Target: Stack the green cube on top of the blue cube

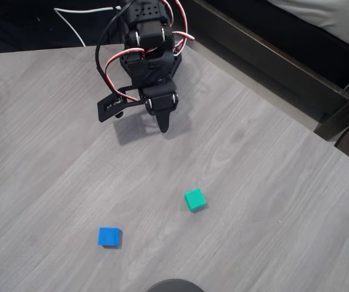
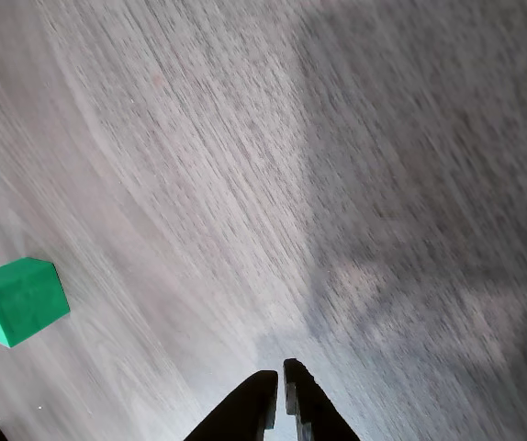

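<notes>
We saw the claw [image 1: 162, 125] nearly closed and holding nothing, hanging above the grey worktop [image 1: 272, 201]. The green cube [image 1: 195, 199] sat on the worktop well below the claw in the overhead view; the blue cube [image 1: 109, 236] lay apart from the green cube, to its lower left.

green cube [image 1: 195, 199], blue cube [image 1: 109, 236], well apart

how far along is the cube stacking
Nothing is done yet: the green cube and blue cube sit apart on the table. The gripper is shut and empty, away from both in the overhead view. Left: reach the green cube, grasp it, lift it and set it on the blue one.
</notes>
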